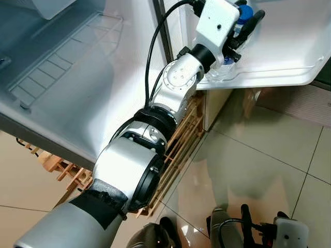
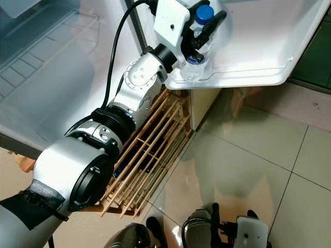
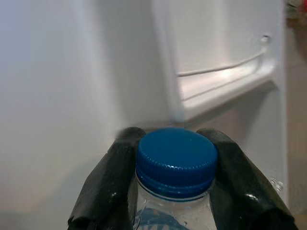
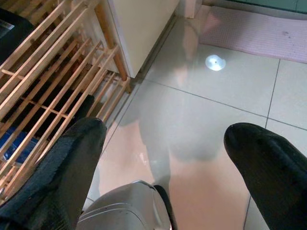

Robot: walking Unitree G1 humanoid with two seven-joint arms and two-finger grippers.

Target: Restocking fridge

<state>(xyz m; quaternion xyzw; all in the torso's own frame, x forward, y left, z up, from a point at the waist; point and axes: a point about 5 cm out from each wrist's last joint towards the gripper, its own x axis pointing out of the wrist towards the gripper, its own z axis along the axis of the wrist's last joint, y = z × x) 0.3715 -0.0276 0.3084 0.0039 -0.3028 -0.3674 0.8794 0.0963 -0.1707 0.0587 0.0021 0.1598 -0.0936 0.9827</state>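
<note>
Two black fingers of the right gripper (image 4: 165,158) stand wide apart with nothing between them, low at about five o'clock in the head view over the glossy tiled floor (image 4: 201,124), a slatted wooden rack (image 4: 48,91) lying toward ten o'clock. Farther out, toward one o'clock, the silver left arm reaches up to the white fridge door shelf (image 2: 258,72), where the left gripper (image 3: 175,158) has its fingers pressed against both sides of a clear water bottle (image 2: 199,39) just under its blue cap (image 3: 176,155), the bottle upright with its base inside the shelf.
</note>
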